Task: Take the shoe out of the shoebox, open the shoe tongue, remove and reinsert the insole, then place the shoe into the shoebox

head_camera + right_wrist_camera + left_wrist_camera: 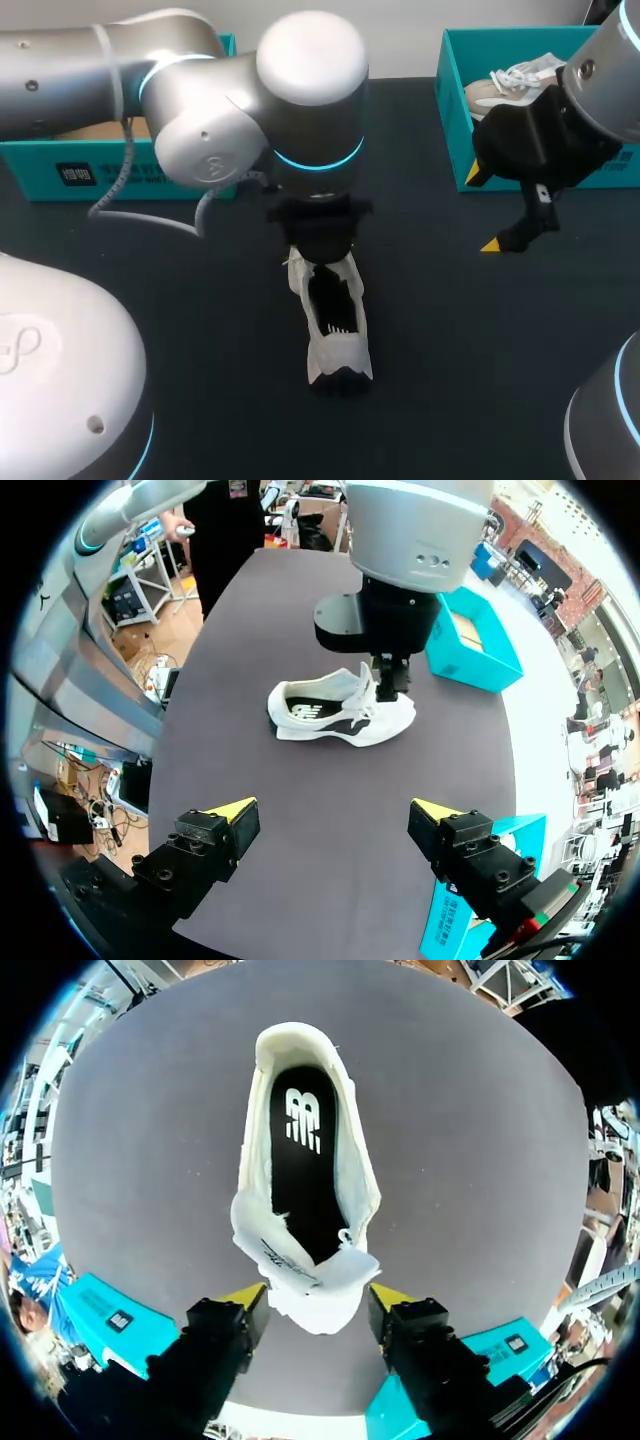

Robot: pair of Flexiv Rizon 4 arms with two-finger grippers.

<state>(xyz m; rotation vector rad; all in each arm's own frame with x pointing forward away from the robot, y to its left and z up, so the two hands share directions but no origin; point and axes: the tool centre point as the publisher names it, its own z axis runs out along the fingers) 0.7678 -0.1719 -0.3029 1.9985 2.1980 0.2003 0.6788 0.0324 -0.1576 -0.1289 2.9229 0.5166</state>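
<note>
Shoe (pixel 335 320): was stood on its sole mid-desk (pixel 480 350), tongue end at the left jaws.
Handling: judged light, with a soft upper and a stiffer sole; best taken at the tongue or heel collar.
Insole (pixel 300 1160): black, seated inside; judged thin and bendy.
Left jaws: grip on the tongue could not be told.
Right jaws: released and empty, held over the desk.
Right shoebox (pixel 452 110): a second shoe (pixel 505 85) was held.
Left shoebox (pixel 60 165): largely hidden.

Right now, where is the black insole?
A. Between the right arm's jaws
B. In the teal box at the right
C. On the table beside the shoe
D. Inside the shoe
D: the left wrist view shows the black insole lying flat inside the white shoe, which stands on the table; the right gripper has its jaws open with nothing between them.
</note>
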